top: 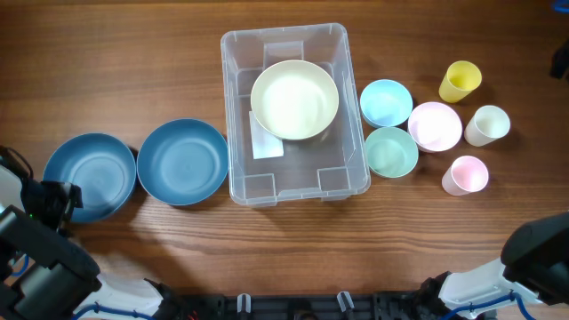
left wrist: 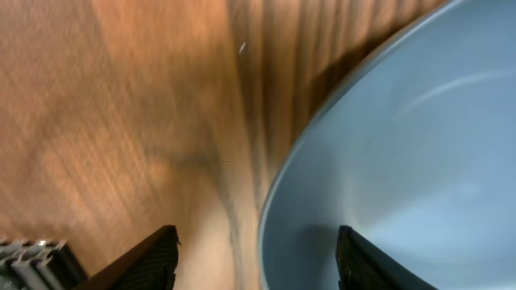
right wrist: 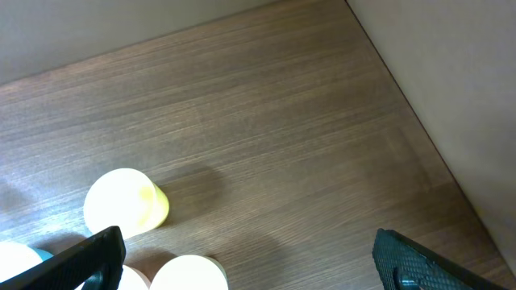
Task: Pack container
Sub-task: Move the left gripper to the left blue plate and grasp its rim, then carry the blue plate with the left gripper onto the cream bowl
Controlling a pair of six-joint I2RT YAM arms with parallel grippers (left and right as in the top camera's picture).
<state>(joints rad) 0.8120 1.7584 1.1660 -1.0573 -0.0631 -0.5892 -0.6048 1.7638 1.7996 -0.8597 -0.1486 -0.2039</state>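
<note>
Across the wooden bench (top: 133,62), the container (top: 302,167) sits at centre, upright and open. 2 large bowls lie at its 9 o'clock: an inner blue bowl (top: 182,162) just beside its wall and an outer blue bowl (top: 89,176) beyond. A cream bowl (top: 294,98) rests inside the container, toward 12 o'clock. At 3 o'clock cluster 3 small bowls (top: 386,102), then 3 cups (top: 460,81).

The left tool (left wrist: 258,258) is released, its fingers (left wrist: 157,258) spread either side of the outer blue bowl's rim, gripping nothing. The right tool (right wrist: 250,266) is also released and hangs over the bench near the cups.

A pinch on one thin rim of so wide a bowl may let it tilt or slip. Carried toward 3 o'clock, it could knock the inner blue bowl or catch the container's rim. With the cream bowl off-centre, it may perch crooked rather than nest.
</note>
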